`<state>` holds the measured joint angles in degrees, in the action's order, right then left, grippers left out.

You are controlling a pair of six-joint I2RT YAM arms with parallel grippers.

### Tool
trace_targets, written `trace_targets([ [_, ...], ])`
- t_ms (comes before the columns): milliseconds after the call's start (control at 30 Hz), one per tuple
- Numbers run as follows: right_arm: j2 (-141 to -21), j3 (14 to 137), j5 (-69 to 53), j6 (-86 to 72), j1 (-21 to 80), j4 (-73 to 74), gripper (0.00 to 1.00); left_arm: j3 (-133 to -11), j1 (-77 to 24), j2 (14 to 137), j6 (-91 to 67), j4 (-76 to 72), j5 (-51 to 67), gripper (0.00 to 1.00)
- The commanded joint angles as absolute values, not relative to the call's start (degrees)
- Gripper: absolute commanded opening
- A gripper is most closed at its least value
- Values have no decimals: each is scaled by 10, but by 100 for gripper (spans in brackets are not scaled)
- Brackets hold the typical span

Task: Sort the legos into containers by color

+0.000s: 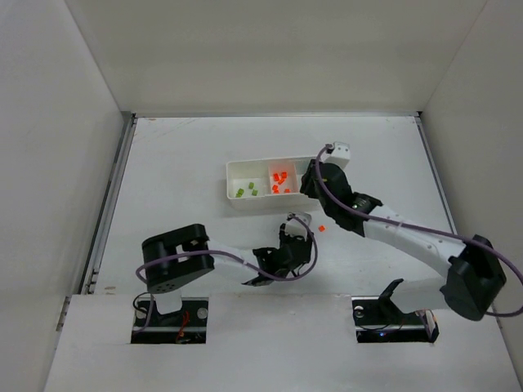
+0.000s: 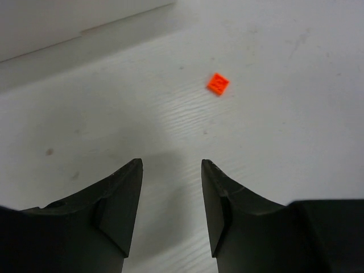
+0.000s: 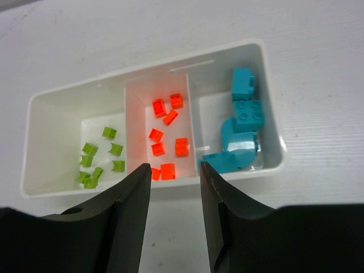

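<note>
The white three-compartment tray (image 1: 231, 175) sits mid-table and fills the right wrist view (image 3: 271, 85). It holds lime green legos (image 3: 98, 159) on the left, orange-red legos (image 3: 165, 136) in the middle and teal legos (image 3: 242, 131) on the right. One orange-red lego (image 1: 323, 228) lies loose on the table near the tray; it also shows in the left wrist view (image 2: 218, 83). My left gripper (image 2: 172, 165) is open and empty, low over the table, short of that lego. My right gripper (image 3: 175, 166) is open and empty, above the tray's near wall.
White walls enclose the table on three sides. A metal rail (image 1: 110, 196) runs along the left edge. The right arm (image 1: 409, 237) stretches diagonally from the lower right towards the tray.
</note>
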<state>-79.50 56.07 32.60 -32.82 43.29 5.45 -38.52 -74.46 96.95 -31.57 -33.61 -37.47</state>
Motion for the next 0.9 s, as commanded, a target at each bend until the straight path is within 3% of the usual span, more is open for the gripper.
trace_targets([
  [0,-731,499,333,-336,410,17,45,-452,-752,1030,-273,-375,-315,43],
  [433,-634,389,287,-350,347,-6,46,-592,-719,1153,-215,-313,-302,42],
  [867,-595,364,277,-350,324,-4,46,-616,-693,1184,-183,-295,-308,42],
])
